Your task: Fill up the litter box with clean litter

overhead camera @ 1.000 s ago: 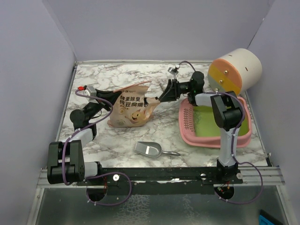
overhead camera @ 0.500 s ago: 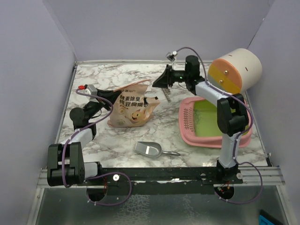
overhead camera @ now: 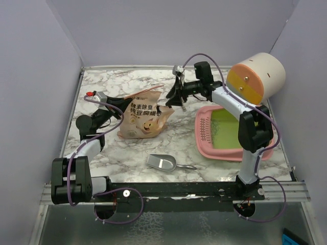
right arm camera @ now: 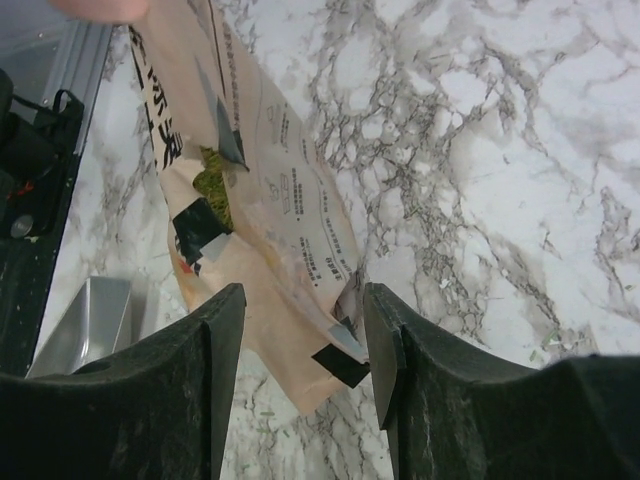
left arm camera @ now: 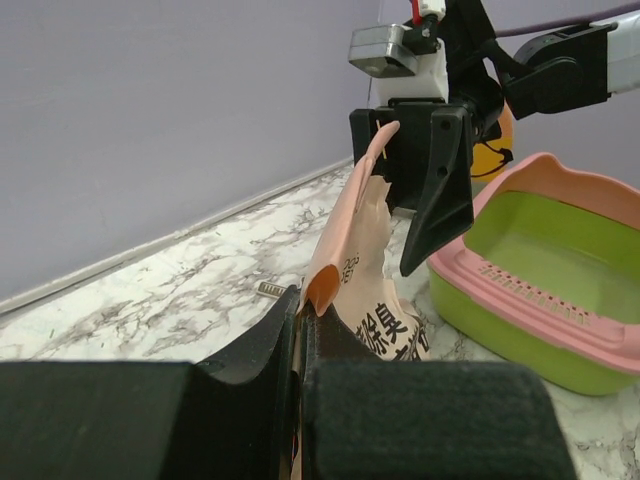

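The pink litter box (overhead camera: 204,133) with a lime-green inside lies at the right; no granules show in it. It also shows in the left wrist view (left arm camera: 520,275). The tan printed bag (overhead camera: 143,118) lies at mid table. My left gripper (overhead camera: 116,104) is shut on the bag's upper edge (left arm camera: 335,255). My right gripper (overhead camera: 170,101) is open and points left, nearly level, at the bag's far right corner. In the right wrist view its fingers straddle that corner (right arm camera: 320,330) without touching it. Pale-green clean litter (right arm camera: 212,180) shows in the bag's torn opening.
A grey metal scoop (overhead camera: 162,162) lies in front of the bag and shows in the right wrist view (right arm camera: 85,320). A cream, orange and yellow cylinder (overhead camera: 255,76) stands behind the litter box. Purple walls close in the left, back and right sides.
My right gripper lifted from the bag's right corner, swung back and left, and now points left, nearly level, at that corner. The left gripper and the bag have barely moved.
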`<state>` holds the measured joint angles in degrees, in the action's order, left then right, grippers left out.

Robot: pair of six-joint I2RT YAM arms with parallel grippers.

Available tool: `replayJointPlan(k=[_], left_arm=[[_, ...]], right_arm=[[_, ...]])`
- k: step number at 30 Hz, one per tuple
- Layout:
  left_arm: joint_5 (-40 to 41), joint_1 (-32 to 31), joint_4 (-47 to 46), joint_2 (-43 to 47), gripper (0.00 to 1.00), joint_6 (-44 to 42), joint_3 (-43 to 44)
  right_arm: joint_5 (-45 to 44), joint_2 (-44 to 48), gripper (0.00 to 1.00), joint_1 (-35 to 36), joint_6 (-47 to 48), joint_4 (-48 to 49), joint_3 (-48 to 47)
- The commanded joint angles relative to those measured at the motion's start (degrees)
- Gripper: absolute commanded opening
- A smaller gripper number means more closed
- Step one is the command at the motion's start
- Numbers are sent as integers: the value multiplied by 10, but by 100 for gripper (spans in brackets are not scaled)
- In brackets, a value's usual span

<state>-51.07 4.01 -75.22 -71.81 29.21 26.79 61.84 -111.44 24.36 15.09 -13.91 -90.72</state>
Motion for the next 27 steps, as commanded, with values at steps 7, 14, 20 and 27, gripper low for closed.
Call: replayJointPlan(k=[7,14,20,27], left_arm=[[15,-1,-117,0,0,20,34],[3,-2,-128,-5,0,33,42],[-3,-2,-135,-14,0,39,50],[-4,-1,-136,-31,0,37,60]], right_arm=[[75,-34,52,20,71,-47,-43],[100,-81,53,42,112,-120,-102],[94,-91,43,58,165,-189,-103],[90,-53,22,58,194,-225,-64]])
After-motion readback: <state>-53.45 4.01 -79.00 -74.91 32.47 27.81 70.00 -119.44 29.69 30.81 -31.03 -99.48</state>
